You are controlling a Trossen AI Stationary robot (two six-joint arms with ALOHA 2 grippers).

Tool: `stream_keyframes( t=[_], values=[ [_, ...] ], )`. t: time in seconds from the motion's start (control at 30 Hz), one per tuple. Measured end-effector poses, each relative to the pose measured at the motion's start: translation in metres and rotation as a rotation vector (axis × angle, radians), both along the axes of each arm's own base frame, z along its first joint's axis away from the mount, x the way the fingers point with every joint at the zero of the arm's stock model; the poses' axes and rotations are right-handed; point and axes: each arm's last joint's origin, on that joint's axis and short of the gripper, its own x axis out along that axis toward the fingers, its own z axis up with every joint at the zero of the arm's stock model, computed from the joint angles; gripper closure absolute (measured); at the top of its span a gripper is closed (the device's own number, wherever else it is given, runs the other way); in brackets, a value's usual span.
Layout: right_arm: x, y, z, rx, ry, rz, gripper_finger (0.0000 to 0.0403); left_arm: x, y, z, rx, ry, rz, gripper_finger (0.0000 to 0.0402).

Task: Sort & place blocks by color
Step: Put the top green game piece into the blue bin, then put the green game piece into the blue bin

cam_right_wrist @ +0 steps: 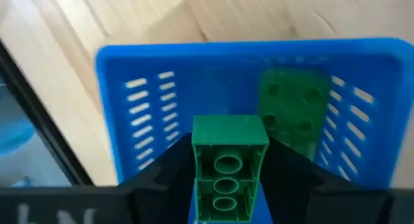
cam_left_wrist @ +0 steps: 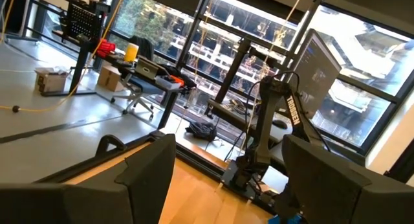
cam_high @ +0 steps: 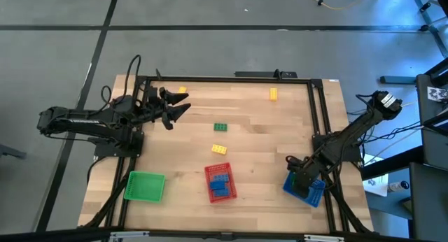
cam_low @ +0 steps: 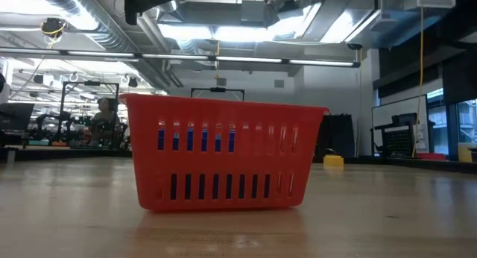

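Our right gripper (cam_right_wrist: 226, 185), jaws clenched on a green block (cam_right_wrist: 228, 169), hovers over the blue tray (cam_right_wrist: 129, 62), where another green block (cam_right_wrist: 294, 107) lies. We should release centred, inside its walls. Left gripper (cam_high: 178, 105) waits with jaws spread.

Red tray (cam_low: 223, 153) wall screens its contents in low view; only blue slivers through slots, count unclear. Held green block (cam_right_wrist: 226, 172) cut off at wrist picture's lower edge. Second green block (cam_right_wrist: 294, 111) in blue tray (cam_right_wrist: 129, 114) blurred
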Motion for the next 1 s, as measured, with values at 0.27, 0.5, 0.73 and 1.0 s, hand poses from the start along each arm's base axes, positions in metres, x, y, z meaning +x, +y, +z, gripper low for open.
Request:
stream_keyframes(
  t=[0.27, 0.5, 0.73, 1.0],
  values=[
    [0.0033, 0.0026, 0.0016, 0.025, -0.040, 0.002, 0.0256, 0.0000, 0.0000, 0.0000, 0.000, 0.000, 0.000, 0.0127],
    [0.0033, 0.0026, 0.0016, 0.022, -0.045, 0.015, 0.0244, 0.0000, 0.0000, 0.0000, 0.000, 0.000, 0.000, 0.0127],
    [0.0032, 0.0026, 0.0015, 0.022, -0.043, 0.015, 0.0216, 0.0000, 0.0000, 0.0001, 0.000, 0.000, 0.000, 0.0127],
    [0.0030, 0.0025, 0.0023, 0.028, -0.044, 0.015, 0.0188, 0.0000, 0.0000, 0.0001, 0.000, 0.000, 0.000, 0.0127]
  ],
)
